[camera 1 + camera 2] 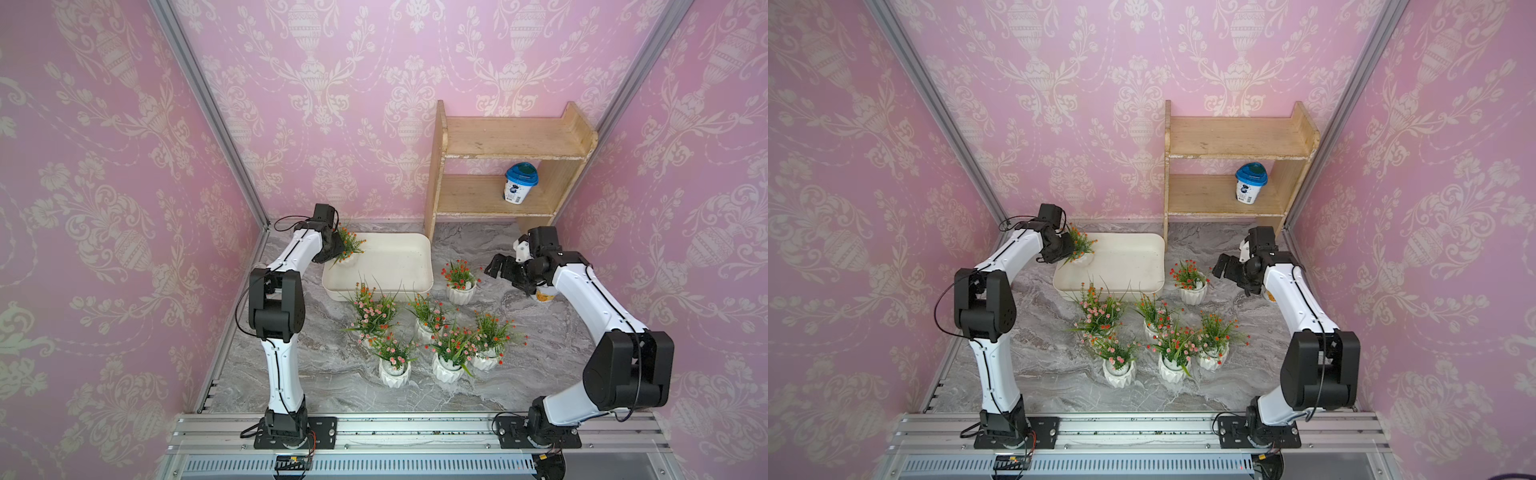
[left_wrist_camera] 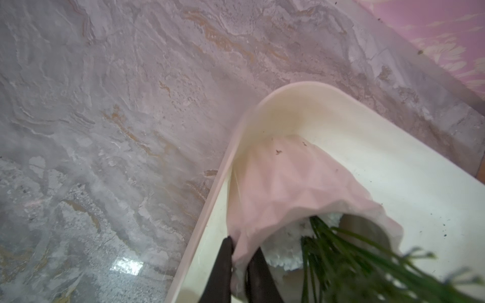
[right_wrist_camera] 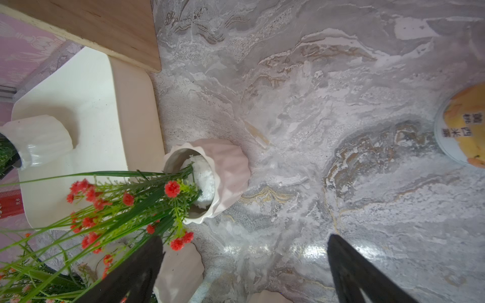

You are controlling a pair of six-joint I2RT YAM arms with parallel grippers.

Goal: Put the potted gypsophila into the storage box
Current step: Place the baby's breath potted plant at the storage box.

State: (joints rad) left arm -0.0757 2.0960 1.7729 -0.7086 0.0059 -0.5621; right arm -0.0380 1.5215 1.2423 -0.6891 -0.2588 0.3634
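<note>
The left end effector point(image 2: 242, 246) was clamped on the rim of one potted gypsophila point(image 1: 348, 254) inside the storage box point(image 1: 395, 262), at its far left corner; the right end effector point(image 1: 500, 270), jaws apart, hovered nearest the red-blossomed pot point(image 1: 460, 293) just beside the box's right wall.

The potted gypsophila point(image 1: 394, 365) are showing green sprigs with orange, red and pink blossoms in ribbed white pots; the storage box point(image 1: 395, 266) is showing cream-white, the tabletop point(image 1: 324, 374) grey-veined marble, the wallpaper point(image 1: 104, 166) pink with cream damask, the tub point(image 1: 519, 187) blue-lidded white.
</note>
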